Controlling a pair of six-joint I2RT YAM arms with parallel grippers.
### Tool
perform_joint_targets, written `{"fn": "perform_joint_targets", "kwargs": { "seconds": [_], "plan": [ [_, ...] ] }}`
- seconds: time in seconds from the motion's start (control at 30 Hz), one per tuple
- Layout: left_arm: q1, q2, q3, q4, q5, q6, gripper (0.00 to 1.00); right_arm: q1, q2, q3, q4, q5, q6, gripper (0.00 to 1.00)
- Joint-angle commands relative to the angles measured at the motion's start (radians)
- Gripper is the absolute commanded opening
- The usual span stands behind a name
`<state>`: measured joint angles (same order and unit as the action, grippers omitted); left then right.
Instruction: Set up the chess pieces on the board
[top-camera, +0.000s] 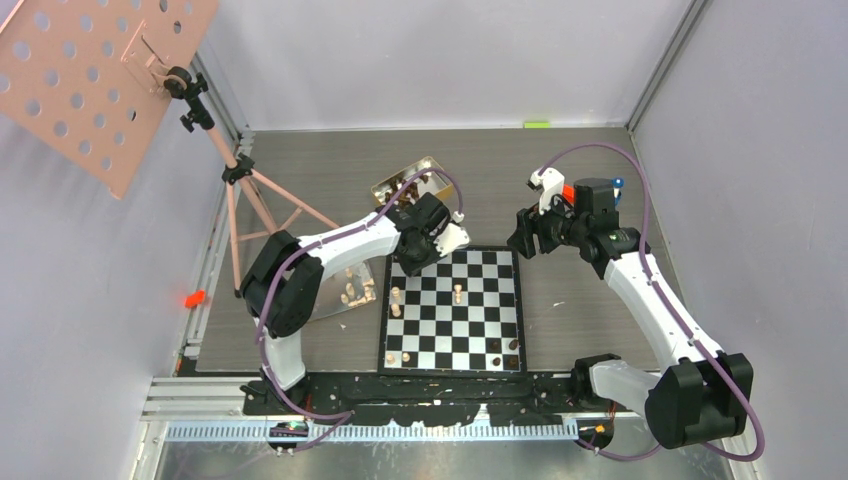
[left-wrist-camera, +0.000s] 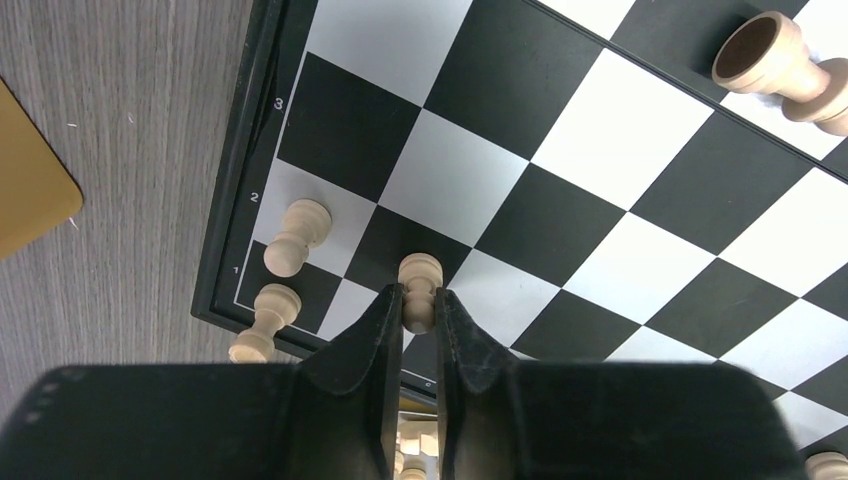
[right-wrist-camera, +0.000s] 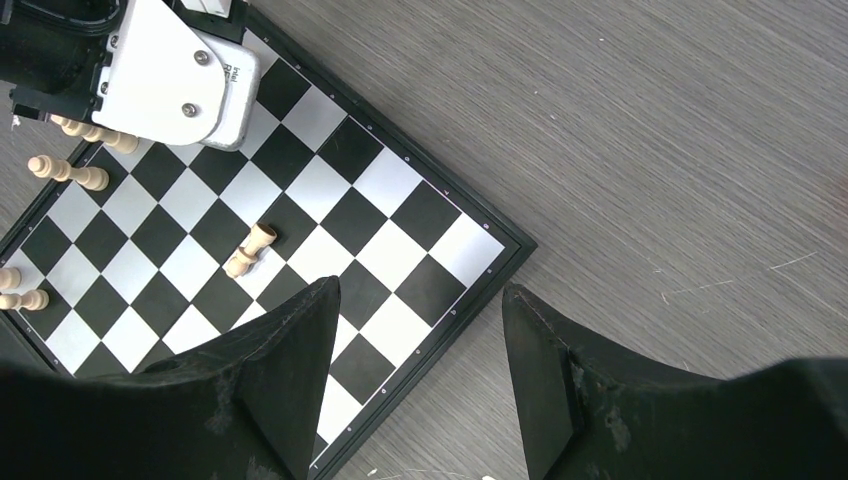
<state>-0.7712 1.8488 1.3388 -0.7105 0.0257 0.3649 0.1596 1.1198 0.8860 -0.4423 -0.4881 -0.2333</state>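
Your left claw (left-wrist-camera: 420, 302) is pinched narrow on a pale piece (left-wrist-camera: 420, 270), low over the board (left-wrist-camera: 560, 215) at its far-left corner, one file in from the edge. The views don't show whether its base touches the square.

Bring it straight down until the base sits flat in the middle of one square, not across a line. Then part the fingers only a little. The rank-2 piece (left-wrist-camera: 297, 236) and the corner piece (left-wrist-camera: 266, 318) stand just beside it, and a wide opening could knock them. Lift straight up so the pads don't drag the piece over.

Your right claw (right-wrist-camera: 420, 380) hangs wide and empty above the board's far-right corner. It is best left there, clear of the left arm.

The count:
- **Large things:** one board, one gold tin (top-camera: 405, 180) behind it, and one clear tray (top-camera: 330, 308) to its left.
- **Pale pieces in the left wrist view:** five. One is held and two stand beside it. A fallen piece (left-wrist-camera: 775, 55) lies on its side further in, its base showing. A clipped piece (left-wrist-camera: 830, 465) sits at the picture's bottom-right edge.
- **Dark pieces:** the top view shows dark pieces (top-camera: 505, 353) grouped at the near-right corner, too small to count.
- **Tray:** it holds more pale ones, also too small to count.

The fallen piece will likely need righting.
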Motion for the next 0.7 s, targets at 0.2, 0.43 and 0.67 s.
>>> {"fn": "perform_joint_targets", "kwargs": {
  "seconds": [0.2,0.43,0.67],
  "plan": [
    [0.001,-0.014,0.037,0.004,-0.017,-0.026,0.34,-0.003,0.001,0.009,0.014,-0.027,-0.010,0.67],
    [0.004,-0.113,0.029,-0.015,-0.041,-0.031,0.54,-0.003,0.002,0.007,0.005,-0.066,-0.012,0.67],
    [-0.009,-0.290,-0.055,-0.086,0.088,0.066,0.71,-0.003,-0.001,0.007,0.000,-0.060,-0.018,0.67]
  ]
}}
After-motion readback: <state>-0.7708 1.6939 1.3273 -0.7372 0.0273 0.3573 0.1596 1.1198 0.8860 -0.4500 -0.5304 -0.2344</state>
